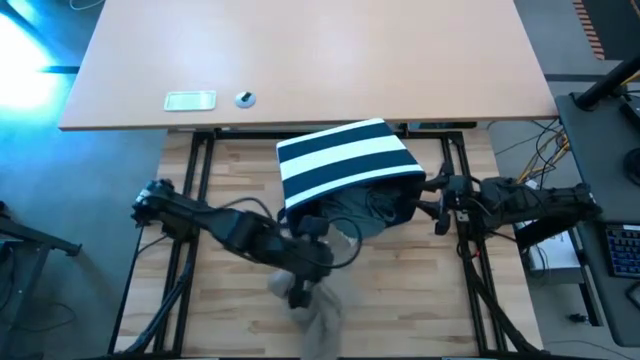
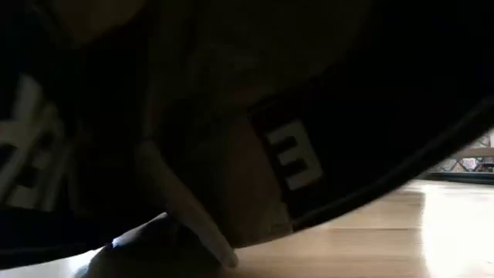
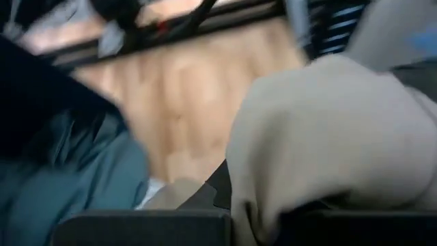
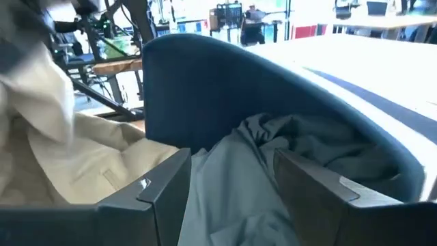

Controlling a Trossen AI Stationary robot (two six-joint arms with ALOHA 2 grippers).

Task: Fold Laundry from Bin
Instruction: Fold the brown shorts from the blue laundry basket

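Left claw (image 1: pixel 300 296): clenched on the tan garment (image 1: pixel 322 318), drawn out toward the tabletop's (image 1: pixel 230 180) near edge, likely for spreading.
Bin (image 1: pixel 345 160): tipped on its side mid-tabletop, mouth toward the near edge, teal-green garment (image 4: pixel 232 178) inside.
Right claw (image 1: pixel 440 205): released, at the bin's mouth, right side, perhaps steadying it.

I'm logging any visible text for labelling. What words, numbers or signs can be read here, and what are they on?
"E" or "3": one blocky white character on a dark garment in the low view; which it is can't be told.
White print on dark cloth at that view's left edge: cut off, unreadable.
Small pale card on the table, high view: too small to read.
Striped bin: white stripes only, no text.
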